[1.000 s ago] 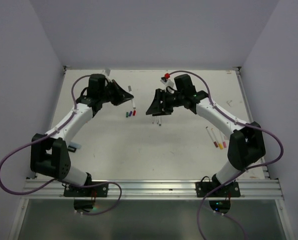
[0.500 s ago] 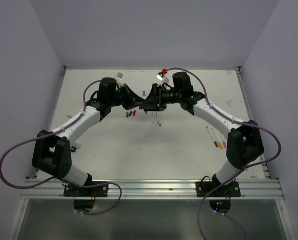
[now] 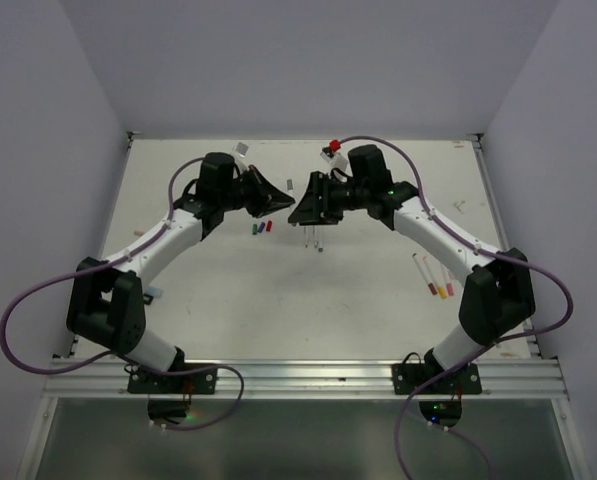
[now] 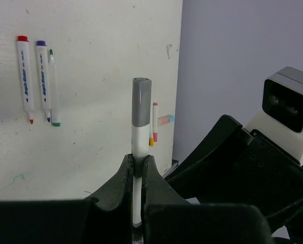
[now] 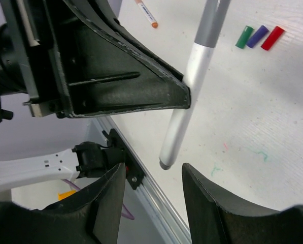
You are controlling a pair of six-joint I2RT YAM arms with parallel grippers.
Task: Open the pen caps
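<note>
My left gripper (image 4: 137, 158) is shut on the white body of a pen, whose grey cap (image 4: 141, 101) is still on and points away from the wrist. In the top view the left gripper (image 3: 281, 205) and right gripper (image 3: 300, 212) meet tip to tip above the table's far middle. My right gripper (image 5: 152, 170) is open, and the pen's white rear end (image 5: 166, 155) hangs just ahead of its tips, untouched. Three loose caps, green (image 5: 244, 36), blue (image 5: 259, 36) and red (image 5: 272, 37), lie side by side on the table.
Three uncapped pens (image 4: 39, 81) lie side by side on the white table (image 3: 278, 290), under the right gripper in the top view. Capped pens (image 3: 436, 277) lie at the right. An orange-tipped pen (image 5: 146, 12) lies towards the left edge.
Over the last second the left arm swung inward, bringing the left gripper with its pen tip to tip with the right gripper. Since half a second ago they have barely shifted.
</note>
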